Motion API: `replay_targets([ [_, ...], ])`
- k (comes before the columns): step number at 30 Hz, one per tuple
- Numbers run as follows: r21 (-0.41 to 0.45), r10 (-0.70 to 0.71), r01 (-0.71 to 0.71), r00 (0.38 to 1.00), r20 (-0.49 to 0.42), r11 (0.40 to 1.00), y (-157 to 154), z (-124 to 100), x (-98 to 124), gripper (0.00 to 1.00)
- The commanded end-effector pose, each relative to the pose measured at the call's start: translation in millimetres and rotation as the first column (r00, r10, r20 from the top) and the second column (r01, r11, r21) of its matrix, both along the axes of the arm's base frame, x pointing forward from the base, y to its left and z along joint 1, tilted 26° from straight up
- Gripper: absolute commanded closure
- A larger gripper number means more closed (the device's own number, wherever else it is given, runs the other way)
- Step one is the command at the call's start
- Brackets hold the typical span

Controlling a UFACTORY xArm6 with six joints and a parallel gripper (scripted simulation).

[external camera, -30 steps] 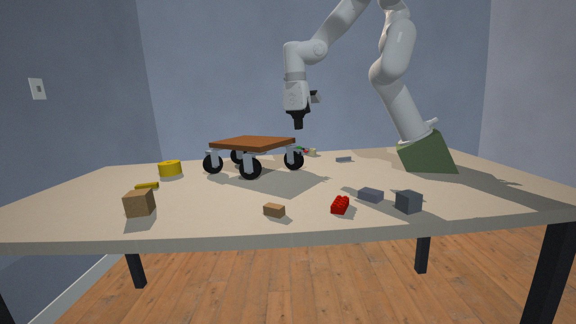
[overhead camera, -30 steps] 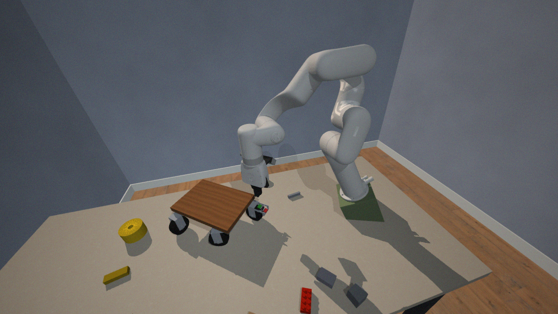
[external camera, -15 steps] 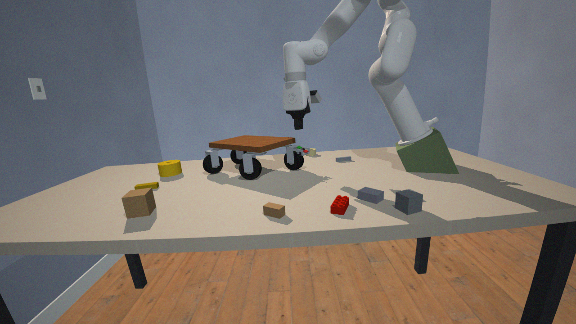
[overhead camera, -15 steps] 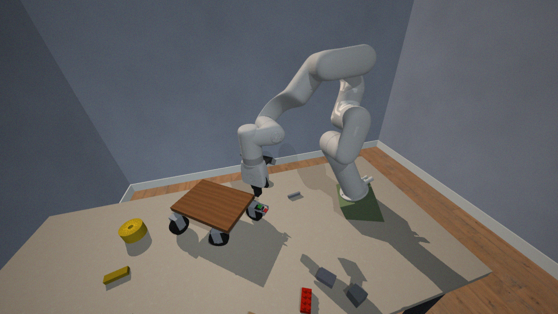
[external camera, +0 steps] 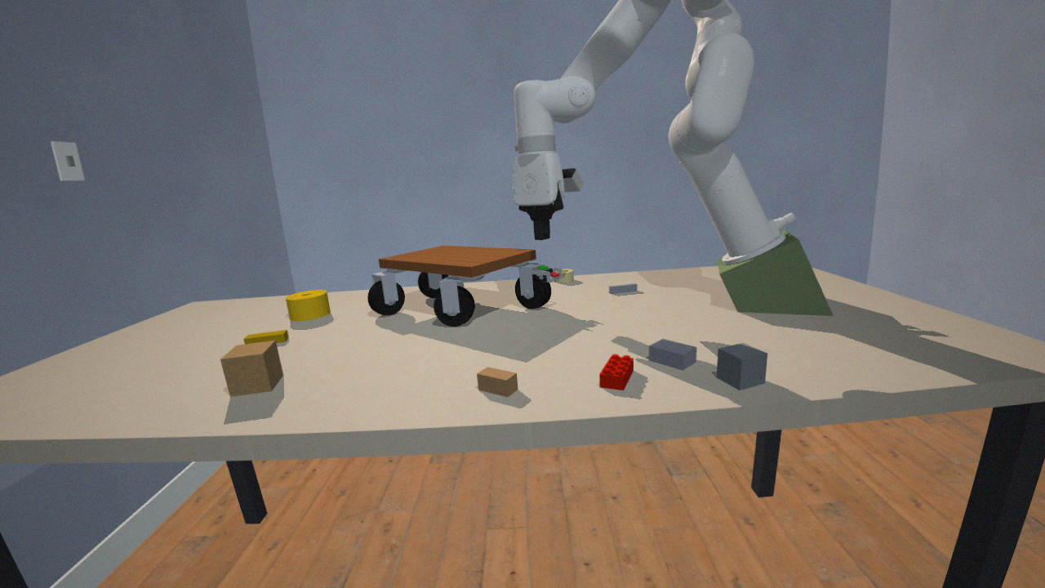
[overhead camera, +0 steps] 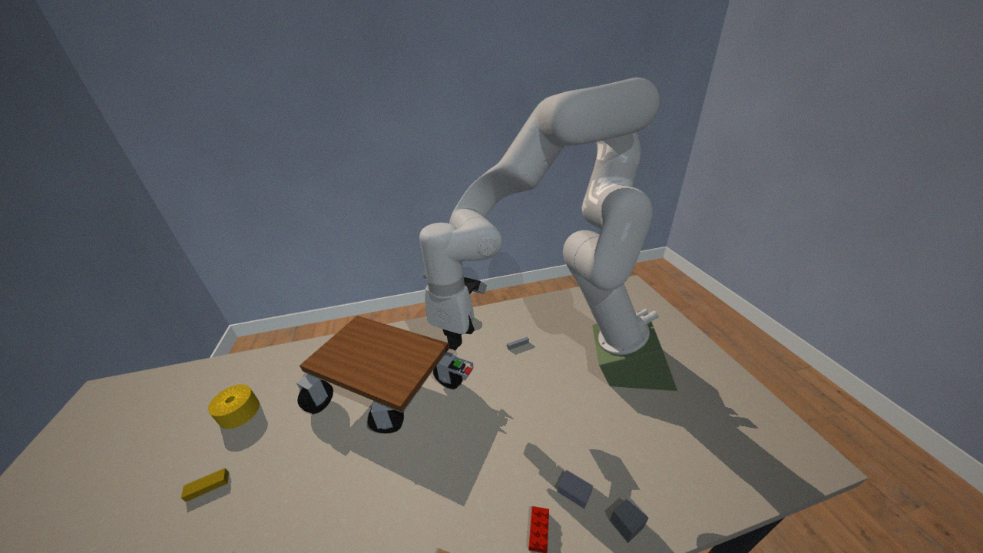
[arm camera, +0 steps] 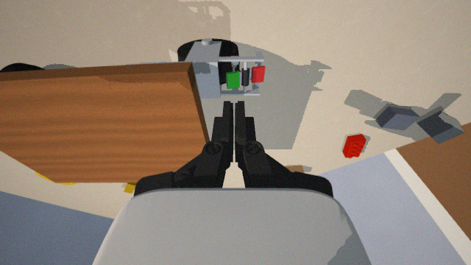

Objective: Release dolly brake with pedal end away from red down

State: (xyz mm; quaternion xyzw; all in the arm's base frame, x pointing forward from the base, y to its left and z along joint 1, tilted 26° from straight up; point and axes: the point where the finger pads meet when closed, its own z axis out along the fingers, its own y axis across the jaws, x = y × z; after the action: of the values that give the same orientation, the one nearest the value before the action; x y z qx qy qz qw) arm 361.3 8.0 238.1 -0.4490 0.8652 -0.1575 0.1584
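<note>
The dolly [overhead camera: 374, 359] has a brown wooden deck on four black casters and stands on the table; it also shows in the exterior view [external camera: 456, 259] and the wrist view [arm camera: 96, 118]. The brake pedal [overhead camera: 461, 366] sits on the caster at the corner nearest the arm, with a green end [arm camera: 232, 79] and a red end [arm camera: 258, 73]. It shows small in the exterior view [external camera: 549, 270]. My gripper [overhead camera: 451, 338] [external camera: 541, 232] is shut and empty. It hangs above the pedal, a little short of it in the wrist view [arm camera: 234, 104], and clear above deck level.
A yellow cylinder [overhead camera: 233, 405] and a yellow bar [overhead camera: 203, 484] lie left of the dolly. A small grey bar [overhead camera: 517, 342] lies right of the pedal. A red brick [overhead camera: 538, 528] and two grey blocks [overhead camera: 574, 487] [overhead camera: 627, 517] lie near the front edge. Tan blocks [external camera: 251, 367] [external camera: 497, 380] sit in front.
</note>
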Motion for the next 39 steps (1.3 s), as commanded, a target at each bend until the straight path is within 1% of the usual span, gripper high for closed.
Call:
replay_targets([
  [1,0.0,0.0,0.0,1.0,0.003,1.0,-0.6,-3.9,3.3,1.0],
  [25,0.0,0.0,0.0,1.0,0.003,1.0,-6.0,-41.1,20.8,1.0],
  [39,0.0,0.0,0.0,1.0,0.003,1.0,-7.1,-49.2,24.6,1.0],
])
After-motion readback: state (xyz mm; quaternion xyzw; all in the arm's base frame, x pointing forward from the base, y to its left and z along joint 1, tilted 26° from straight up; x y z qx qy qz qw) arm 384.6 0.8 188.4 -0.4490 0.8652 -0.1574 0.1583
